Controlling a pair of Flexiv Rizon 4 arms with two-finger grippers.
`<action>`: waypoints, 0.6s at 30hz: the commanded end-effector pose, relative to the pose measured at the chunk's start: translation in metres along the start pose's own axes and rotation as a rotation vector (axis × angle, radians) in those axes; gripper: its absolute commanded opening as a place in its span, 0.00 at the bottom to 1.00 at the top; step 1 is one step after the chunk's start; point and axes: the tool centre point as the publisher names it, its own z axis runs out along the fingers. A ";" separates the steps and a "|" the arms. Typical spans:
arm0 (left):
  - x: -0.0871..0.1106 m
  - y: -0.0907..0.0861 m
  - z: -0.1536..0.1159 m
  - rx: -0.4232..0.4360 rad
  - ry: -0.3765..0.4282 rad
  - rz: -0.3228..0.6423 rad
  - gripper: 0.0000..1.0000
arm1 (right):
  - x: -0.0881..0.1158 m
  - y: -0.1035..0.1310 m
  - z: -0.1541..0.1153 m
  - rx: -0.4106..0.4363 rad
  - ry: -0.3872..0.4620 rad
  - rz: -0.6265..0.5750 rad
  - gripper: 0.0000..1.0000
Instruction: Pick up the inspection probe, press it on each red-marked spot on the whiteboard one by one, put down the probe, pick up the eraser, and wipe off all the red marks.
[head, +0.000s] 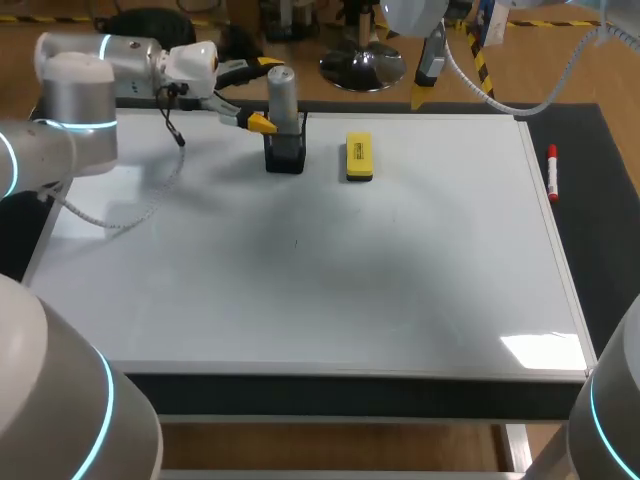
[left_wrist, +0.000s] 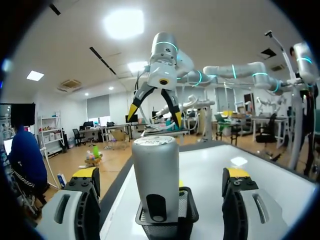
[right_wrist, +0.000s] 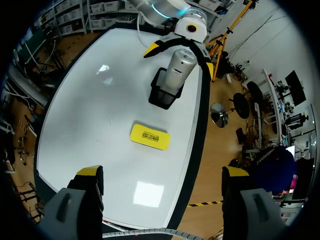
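Observation:
The inspection probe (head: 282, 95), a grey cylinder, stands upright in a black mesh holder (head: 285, 155) at the far side of the whiteboard (head: 400, 280). My left gripper (head: 268, 93) is open around the probe (left_wrist: 155, 170), with a gap between it and each finger. The yellow eraser (head: 359, 158) lies flat just right of the holder. My right gripper (right_wrist: 162, 175) hangs open and empty above the board's far edge, looking down on the eraser (right_wrist: 150, 136) and the probe (right_wrist: 179, 70). No red marks show on the board.
A red marker (head: 552, 172) lies along the whiteboard's right edge. A dark mat (head: 610, 230) borders the board on the right. A faint small dark speck (head: 296, 242) sits near the board's middle.

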 end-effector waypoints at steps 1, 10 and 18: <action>0.016 -0.014 -0.015 -0.078 -0.044 0.008 1.00 | 0.000 0.000 -0.001 0.003 0.004 -0.001 1.00; 0.026 -0.019 -0.040 -0.232 -0.098 0.036 1.00 | 0.000 0.000 -0.001 0.003 0.004 -0.001 1.00; 0.039 -0.026 -0.059 -0.369 -0.158 0.061 1.00 | 0.000 0.000 -0.001 0.003 0.004 -0.001 1.00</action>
